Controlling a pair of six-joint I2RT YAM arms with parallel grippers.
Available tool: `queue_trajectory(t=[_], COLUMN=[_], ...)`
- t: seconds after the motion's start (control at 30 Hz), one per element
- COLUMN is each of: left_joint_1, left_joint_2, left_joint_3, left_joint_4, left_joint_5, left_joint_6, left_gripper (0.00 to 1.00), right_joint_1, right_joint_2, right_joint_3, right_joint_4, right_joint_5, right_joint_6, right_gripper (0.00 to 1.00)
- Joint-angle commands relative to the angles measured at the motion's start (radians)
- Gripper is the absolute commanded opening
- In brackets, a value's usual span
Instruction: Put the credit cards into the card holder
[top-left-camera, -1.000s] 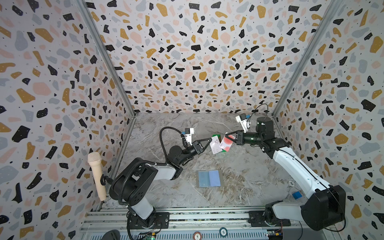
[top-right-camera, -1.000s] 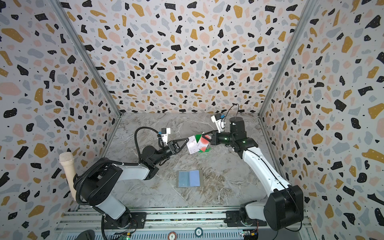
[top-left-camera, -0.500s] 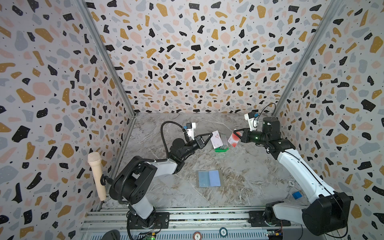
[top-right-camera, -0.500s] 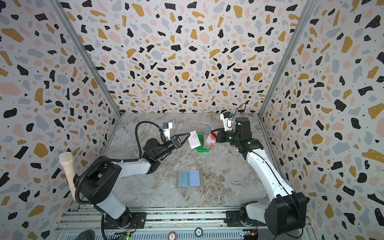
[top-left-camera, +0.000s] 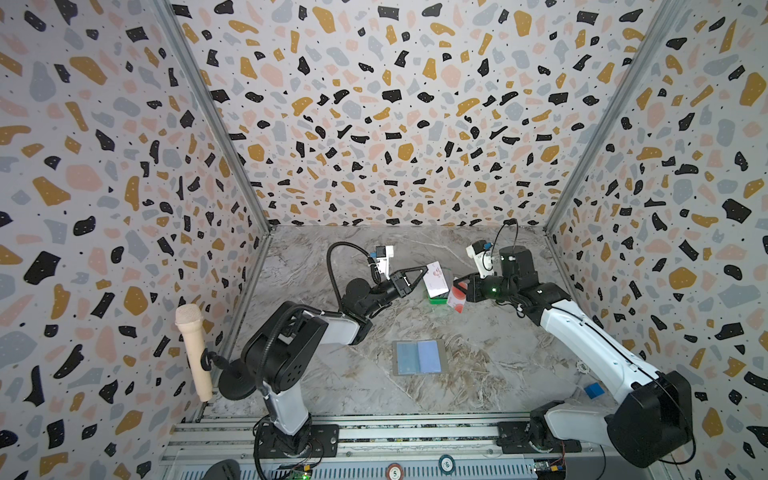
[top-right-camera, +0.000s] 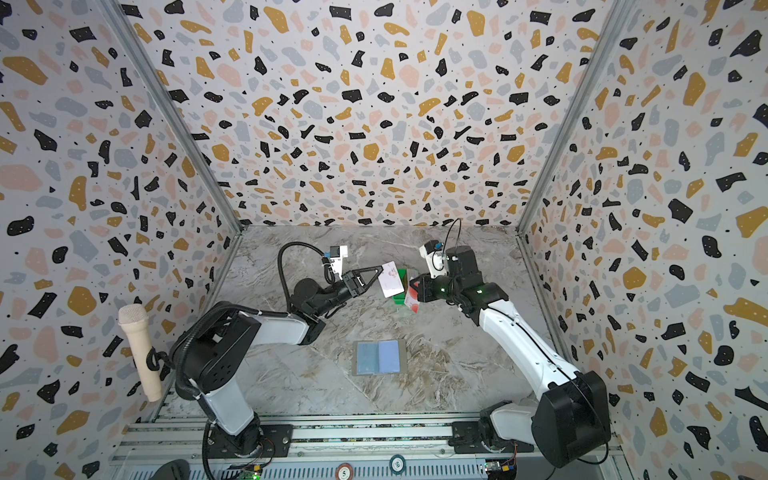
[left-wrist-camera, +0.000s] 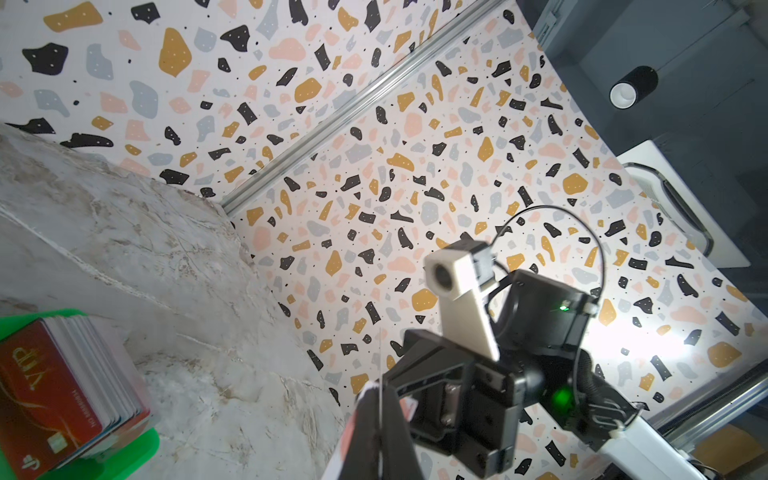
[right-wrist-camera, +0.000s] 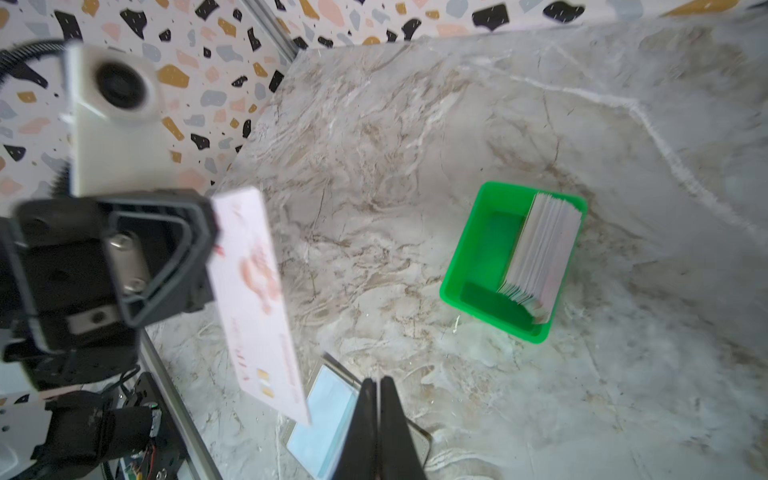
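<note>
Credit cards sit in both hands. On a low, forward-stretched arm, the left hand (top-left-camera: 423, 272) is clamped shut on one end of a pink-and-white card (top-left-camera: 436, 280), held tilted in the air over the far middle of the bench (top-left-camera: 332, 386). In the left wrist view that card shows only as a thin edge-on line between the closed fingers (left-wrist-camera: 361, 440). The right hand (top-left-camera: 458, 286) faces it from the opposite side, near but apart. It is pinched shut on a red-and-white card (top-left-camera: 456, 300) that shows just under its tips in both top views. Below and between the two hands a green tray (right-wrist-camera: 482, 249) stands on the bench. It holds a stack of cards (right-wrist-camera: 540, 253) upright on edge against one wall, a red VIP card (left-wrist-camera: 54, 390) on its outer face. Nearer the arm bases the card holder (top-left-camera: 444, 357) lies open and flat, with two empty light-blue pockets (top-left-camera: 417, 357) side by side in it.
</note>
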Motion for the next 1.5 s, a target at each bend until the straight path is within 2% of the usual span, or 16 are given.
queue_trajectory(t=[0.0,0.17,0.37,0.57,0.77,0.8,0.93,1.07,1.17,1.3,1.4,1.47], left_joint_1=[0.008,0.022,0.024,0.024,0.024,0.024,0.024,0.024,0.024,0.024,0.024,0.024], left_joint_2=[-0.101,-0.261,-0.465,-0.598,-0.655,-0.661,-0.689,-0.707,-0.725,-0.733,-0.719,-0.699], left_joint_3=[-0.064,-0.170,-0.230,-0.284,-0.324,-0.328,-0.339,-0.346,-0.349,-0.359,-0.369,-0.370], left_joint_4=[0.023,-0.063,-0.268,-0.389,-0.404,-0.408,-0.428,-0.437,-0.454,-0.462,-0.421,-0.382], left_joint_5=[-0.009,-0.055,-0.089,-0.110,-0.109,-0.110,-0.105,-0.094,-0.089,-0.078,-0.046,-0.018], left_joint_6=[0.043,0.069,0.163,0.201,0.197,0.197,0.205,0.204,0.214,0.226,0.214,0.201], left_gripper=[0.00,0.00,0.00,0.00,0.00,0.00,0.00,0.00,0.00,0.00,0.00,0.00], right_joint_1=[0.019,0.147,0.292,0.329,0.328,0.328,0.327,0.328,0.326,0.305,0.290,0.289], right_joint_2=[-0.019,0.034,0.135,0.236,0.300,0.304,0.315,0.291,0.231,0.113,-0.010,-0.078], right_joint_3=[-0.043,-0.122,-0.181,-0.223,-0.206,-0.204,-0.193,-0.171,-0.154,-0.138,-0.136,-0.123], right_joint_4=[-0.004,0.049,0.149,0.237,0.223,0.222,0.208,0.185,0.159,0.096,0.086,0.092], right_joint_5=[-0.015,-0.040,-0.071,-0.070,-0.006,0.007,0.079,0.142,0.191,0.245,0.198,0.070], right_joint_6=[-0.014,0.000,0.018,0.045,0.045,0.047,0.066,0.078,0.083,0.071,0.040,-0.003], right_gripper=[0.00,0.00,0.00,0.00,0.00,0.05,0.37,0.54,0.60,0.62,0.64,0.62])
